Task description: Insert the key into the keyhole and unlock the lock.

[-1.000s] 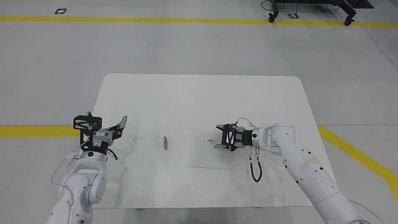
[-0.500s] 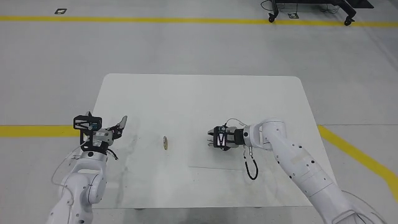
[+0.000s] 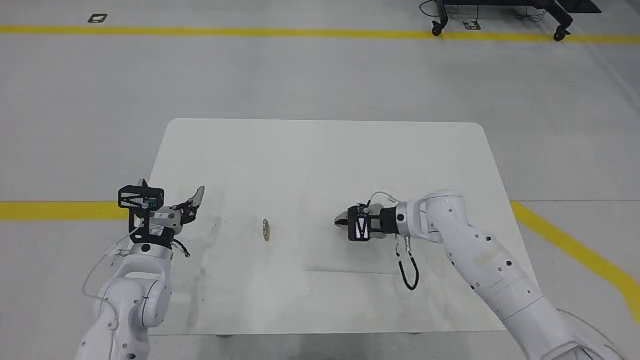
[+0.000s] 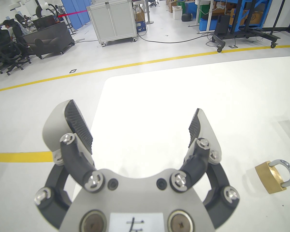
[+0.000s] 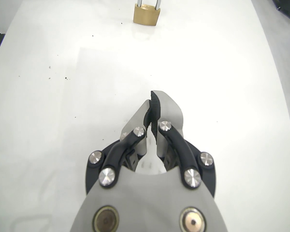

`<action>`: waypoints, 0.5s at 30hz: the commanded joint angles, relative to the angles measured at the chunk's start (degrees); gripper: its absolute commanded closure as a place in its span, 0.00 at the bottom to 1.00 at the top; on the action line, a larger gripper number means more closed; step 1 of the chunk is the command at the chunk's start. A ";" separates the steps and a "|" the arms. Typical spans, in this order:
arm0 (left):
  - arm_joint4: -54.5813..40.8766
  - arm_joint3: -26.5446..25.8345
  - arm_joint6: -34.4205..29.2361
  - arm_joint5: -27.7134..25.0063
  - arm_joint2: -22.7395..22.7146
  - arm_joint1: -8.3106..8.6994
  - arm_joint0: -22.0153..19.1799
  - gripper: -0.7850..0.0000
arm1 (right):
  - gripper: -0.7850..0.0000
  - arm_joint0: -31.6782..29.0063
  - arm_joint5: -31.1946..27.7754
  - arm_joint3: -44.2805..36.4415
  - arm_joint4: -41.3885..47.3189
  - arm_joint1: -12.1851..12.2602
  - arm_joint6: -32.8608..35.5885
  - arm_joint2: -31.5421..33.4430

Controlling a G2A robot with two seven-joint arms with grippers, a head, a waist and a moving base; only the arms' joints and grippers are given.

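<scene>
- Padlock point(image 3: 266, 229) is carried by a white table point(image 3: 330, 155), standing upright and loose near the middle, between the two arms.
- Right gripper point(image 3: 342, 223) is seen to have been drawn in: a second ago its fingers were spread, and now the pads are pressed together in the right wrist view point(image 5: 151, 97). It has also been shifted a little towards the padlock. Whether the key is pinched between the pads cannot be told; if it is, the pick-up is judged done and the approach begun.
- Left gripper point(image 3: 190, 203) has been kept where it was at the table's left edge, its fingers spread wide point(image 4: 135, 112) and nothing held.
- Padlock point(image 5: 147, 13) has not been moved. Its brass body is at the bottom and its closed shackle on top, so a broad side is faced by the right arm. The two are well apart.
- Bare table is all that is found between them. A loose lock is judged likely to be pushed away unless steadied.
- Dark specks point(image 5: 66, 78) are scattered on the table.
</scene>
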 commanded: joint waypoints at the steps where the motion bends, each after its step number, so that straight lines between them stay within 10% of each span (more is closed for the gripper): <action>1: 0.00 0.00 0.00 0.00 0.00 0.00 0.00 0.00 | 1.00 -1.29 0.58 -1.43 -1.28 0.68 -4.06 1.19; 6: 0.00 0.00 0.00 0.00 0.00 0.00 0.00 0.00 | 1.00 -3.38 0.68 -0.17 -3.45 2.27 -17.19 3.66; 15: 0.00 0.00 0.00 0.00 0.00 0.00 0.00 0.00 | 1.00 -3.40 0.76 0.12 -3.61 2.35 -17.75 3.78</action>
